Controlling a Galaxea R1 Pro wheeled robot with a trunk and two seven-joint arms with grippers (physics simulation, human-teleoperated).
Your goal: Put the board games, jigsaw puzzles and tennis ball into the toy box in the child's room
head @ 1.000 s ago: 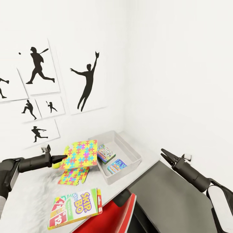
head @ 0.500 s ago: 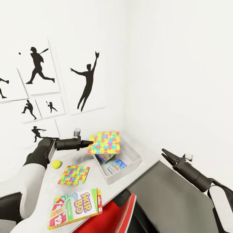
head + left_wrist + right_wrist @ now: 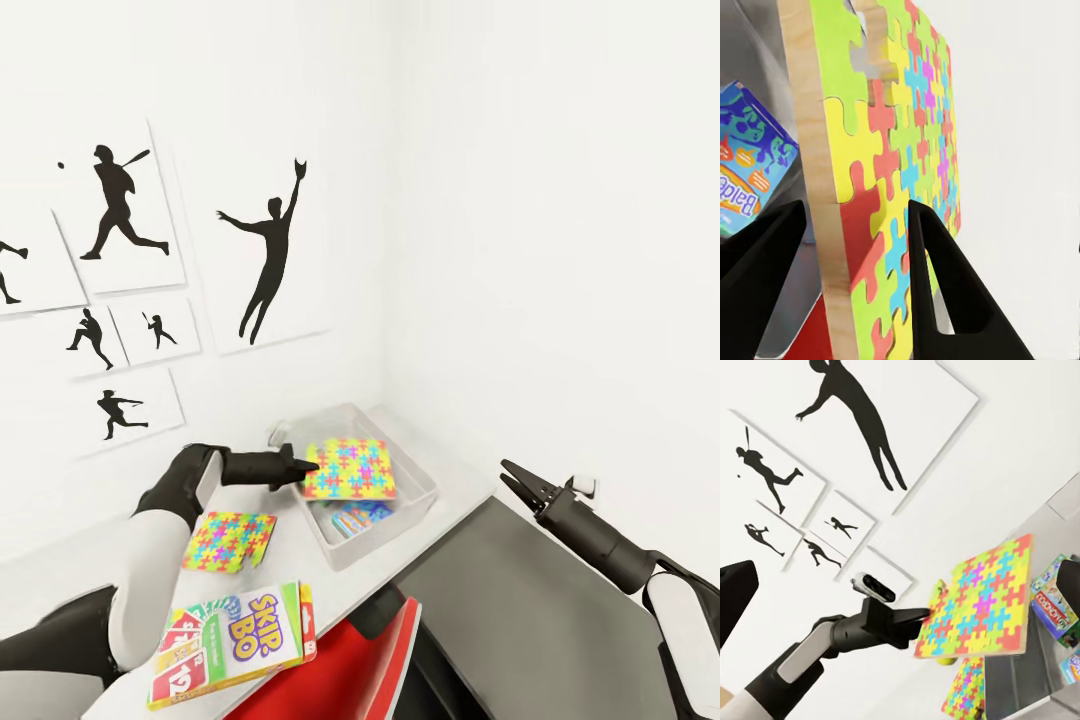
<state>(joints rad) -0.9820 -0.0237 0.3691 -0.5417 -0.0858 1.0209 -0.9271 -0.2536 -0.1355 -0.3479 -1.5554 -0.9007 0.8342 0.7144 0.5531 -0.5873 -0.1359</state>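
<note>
While clamped edge-on between left jaws, jigsaw puzzle (image 3: 350, 468) hangs over toy box (image 3: 420, 478); second puzzle (image 3: 229, 541) plus Skip-Bo box (image 3: 232, 643) on counter (image 3: 290, 570). Right jaws apart.

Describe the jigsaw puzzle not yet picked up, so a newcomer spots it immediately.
On the white table, look left of the grey toy box. The jigsaw puzzle lies flat there, beyond the Skip-Bo box; its twin hangs over the bin in the left gripper.
</note>
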